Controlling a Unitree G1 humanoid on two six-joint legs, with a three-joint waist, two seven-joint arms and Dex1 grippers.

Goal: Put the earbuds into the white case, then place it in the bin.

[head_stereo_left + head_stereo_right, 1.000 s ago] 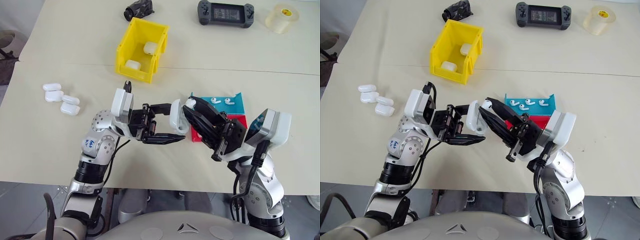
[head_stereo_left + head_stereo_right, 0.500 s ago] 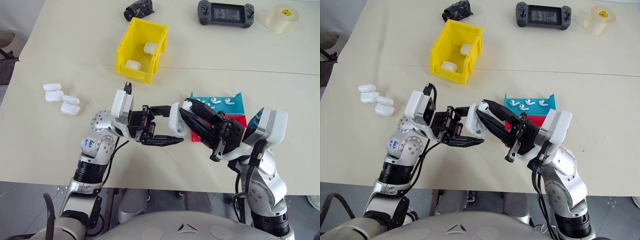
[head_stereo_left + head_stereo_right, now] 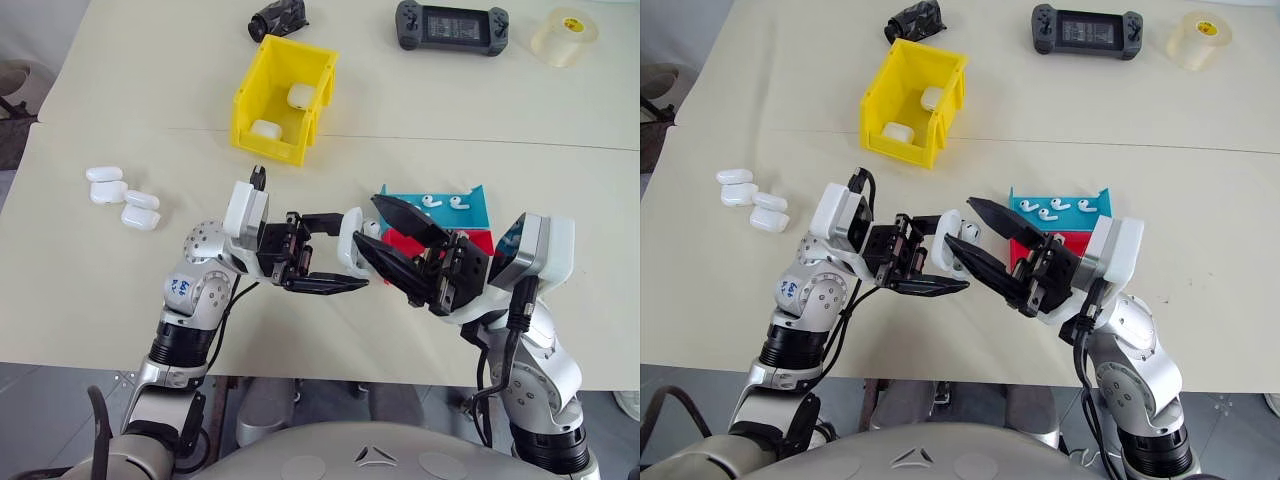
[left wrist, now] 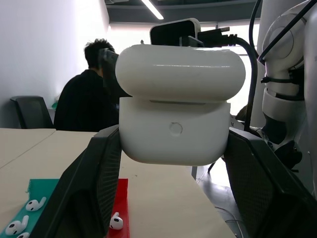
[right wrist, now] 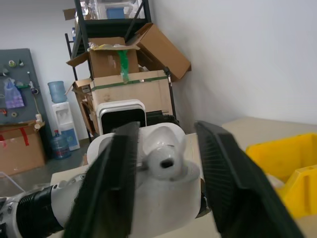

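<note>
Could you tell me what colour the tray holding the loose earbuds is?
Teal blue tray; the right eye view shows it best.

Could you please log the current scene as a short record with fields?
left gripper: shut on the white case, held above the table
right gripper: open, fingers either side of the case
earbud: sitting in the open case
yellow bin: two white cases inside
blue tray: earbuds lying in it
red tray: beside the blue tray, partly hidden
spare cases: two, grouped on the table on the robot's left
far edge: game controller, tape roll
</note>
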